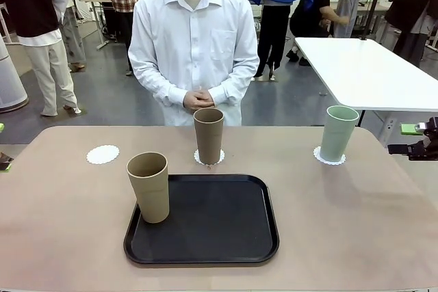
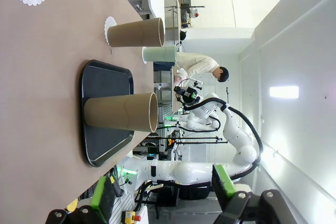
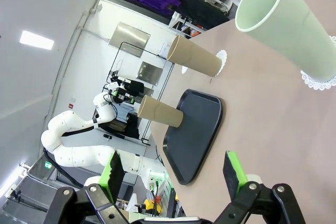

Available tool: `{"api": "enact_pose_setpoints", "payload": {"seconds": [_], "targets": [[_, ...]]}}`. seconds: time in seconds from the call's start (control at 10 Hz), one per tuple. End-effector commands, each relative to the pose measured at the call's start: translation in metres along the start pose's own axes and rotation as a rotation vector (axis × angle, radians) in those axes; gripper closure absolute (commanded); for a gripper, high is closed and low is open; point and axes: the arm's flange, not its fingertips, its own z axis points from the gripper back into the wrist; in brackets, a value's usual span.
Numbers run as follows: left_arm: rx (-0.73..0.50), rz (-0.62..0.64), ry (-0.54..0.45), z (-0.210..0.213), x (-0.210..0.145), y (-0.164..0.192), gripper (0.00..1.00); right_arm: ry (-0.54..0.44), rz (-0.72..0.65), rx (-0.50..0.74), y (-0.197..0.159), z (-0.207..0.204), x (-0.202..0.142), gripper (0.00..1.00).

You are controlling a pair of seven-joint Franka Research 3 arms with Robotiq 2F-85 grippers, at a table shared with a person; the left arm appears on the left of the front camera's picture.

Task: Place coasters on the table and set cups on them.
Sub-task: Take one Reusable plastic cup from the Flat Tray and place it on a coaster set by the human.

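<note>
Table point(image 1: 61, 223), beige, with a black tray point(image 1: 205, 220) at the near middle. One tan cup point(image 1: 148, 186) stands upright on the tray by its left rim. A second tan cup point(image 1: 208, 135) stands just past the tray's far edge on a coaster point(image 1: 200, 161), of which a lace fringe shows round the base. The mint cup point(image 1: 337, 133) is far right on its own coaster point(image 1: 321, 158), again mostly covered. A third coaster point(image 1: 102, 154) lies bare at far left, well apart from every cup. Cup walls are plain matte, and their insides are partly visible from the front. The person stands at the far side with hands point(image 1: 198, 98) clasped above the table edge. Left gripper point(image 2: 160, 195): jaws spread wide, nothing between the green pads, off the tray's end and well apart from the cups. Right gripper point(image 3: 173, 174): likewise gaping and empty, the mint cup nearest but apart. In the front view it sits at the right border, cut off by the frame. A white table point(image 1: 369, 66) stands behind at right, and small print on background gear is too small to read.
</note>
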Motion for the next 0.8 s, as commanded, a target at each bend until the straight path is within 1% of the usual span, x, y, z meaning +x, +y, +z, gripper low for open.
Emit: {"api": "enact_pose_setpoints", "payload": {"seconds": [0.0,0.1,0.2,0.3,0.4,0.5,0.6,0.7], "targets": [[-0.015,-0.008,-0.005,0.001,0.000,-0.001,0.00,-0.002,0.005,0.008,0.001,0.000,0.000,0.00],[0.000,0.000,0.000,0.000,0.000,0.000,0.00,-0.002,0.005,0.008,0.001,0.000,0.000,0.00],[0.136,-0.249,-0.029,-0.007,0.010,-0.031,0.00,-0.002,0.005,0.008,0.001,0.000,0.000,0.00],[0.263,-0.401,0.048,-0.016,0.017,-0.060,0.00,-0.002,0.005,0.008,0.001,0.000,0.000,0.00],[0.406,-0.522,0.078,-0.023,0.027,-0.086,0.00,-0.002,0.005,0.008,0.001,0.000,0.000,0.00],[0.481,-0.608,0.150,-0.031,0.026,-0.113,0.00,-0.002,0.005,0.008,0.001,0.000,0.000,0.00],[0.570,-0.702,0.250,-0.043,0.015,-0.133,0.00,-0.002,0.005,0.008,0.001,0.000,0.000,0.00],[0.670,-0.791,0.325,-0.060,-0.004,-0.150,0.00,-0.002,0.005,0.008,0.001,0.000,0.000,0.00]]}}
